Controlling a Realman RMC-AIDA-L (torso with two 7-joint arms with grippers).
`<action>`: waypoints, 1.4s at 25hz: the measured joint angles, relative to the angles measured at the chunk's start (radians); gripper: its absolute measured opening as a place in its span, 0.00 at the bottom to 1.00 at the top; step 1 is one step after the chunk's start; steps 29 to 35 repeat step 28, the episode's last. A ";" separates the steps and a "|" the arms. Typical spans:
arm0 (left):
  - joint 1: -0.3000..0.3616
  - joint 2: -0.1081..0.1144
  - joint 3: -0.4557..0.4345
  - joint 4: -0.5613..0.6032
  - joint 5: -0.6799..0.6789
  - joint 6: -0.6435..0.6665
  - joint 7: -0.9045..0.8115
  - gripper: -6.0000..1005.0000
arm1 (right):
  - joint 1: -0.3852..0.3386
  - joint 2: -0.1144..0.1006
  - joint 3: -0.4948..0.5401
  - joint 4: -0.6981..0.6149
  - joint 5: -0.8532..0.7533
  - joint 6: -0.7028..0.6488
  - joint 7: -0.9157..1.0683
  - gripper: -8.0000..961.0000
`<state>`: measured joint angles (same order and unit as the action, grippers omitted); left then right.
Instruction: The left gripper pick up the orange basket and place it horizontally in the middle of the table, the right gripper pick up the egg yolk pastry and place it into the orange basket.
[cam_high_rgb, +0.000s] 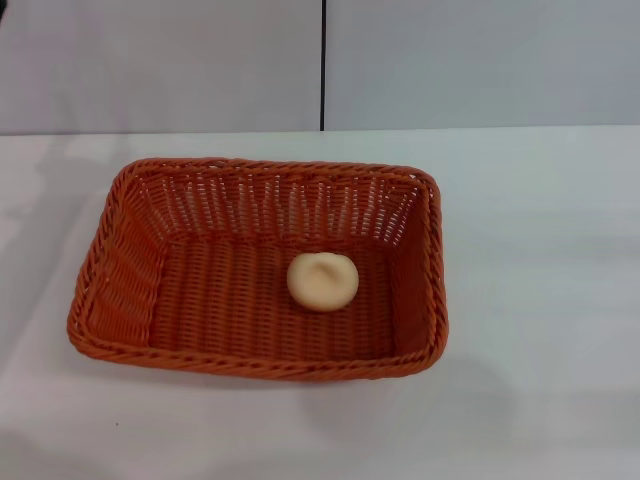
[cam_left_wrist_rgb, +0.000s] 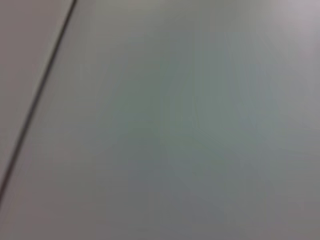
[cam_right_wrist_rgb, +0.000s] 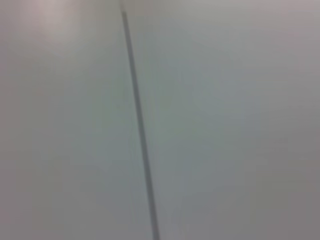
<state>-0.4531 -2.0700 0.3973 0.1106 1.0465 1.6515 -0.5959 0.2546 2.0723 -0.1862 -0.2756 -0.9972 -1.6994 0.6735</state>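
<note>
The plain white flat table (cam_high_rgb: 540, 300) lies bare on every side of the large burnt-orange rectangular woven basket (cam_high_rgb: 120, 270), which sits near the middle with its long axis across the robot's front. The small round pale cream egg yolk pastry (cam_high_rgb: 322, 281) rests on the basket floor, right of centre, apart from the walls. Neither gripper shows in any view, so which arm is nearer cannot be told; both are part open; the task looks done

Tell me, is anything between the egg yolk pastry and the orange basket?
Nothing visible: the small round cream egg yolk pastry already lies inside the orange woven basket on the white table. Neither gripper is in view.
</note>
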 joint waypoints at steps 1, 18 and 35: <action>0.000 0.000 0.000 0.000 0.000 0.000 0.000 0.67 | 0.000 0.000 0.000 0.000 0.000 0.000 0.000 0.68; 0.001 -0.002 -0.002 -0.111 -0.100 0.051 0.241 0.67 | -0.002 -0.001 0.127 0.059 0.008 0.020 -0.080 0.68; -0.005 -0.002 -0.002 -0.139 -0.097 0.053 0.242 0.67 | 0.004 -0.001 0.149 0.060 0.008 0.043 -0.081 0.68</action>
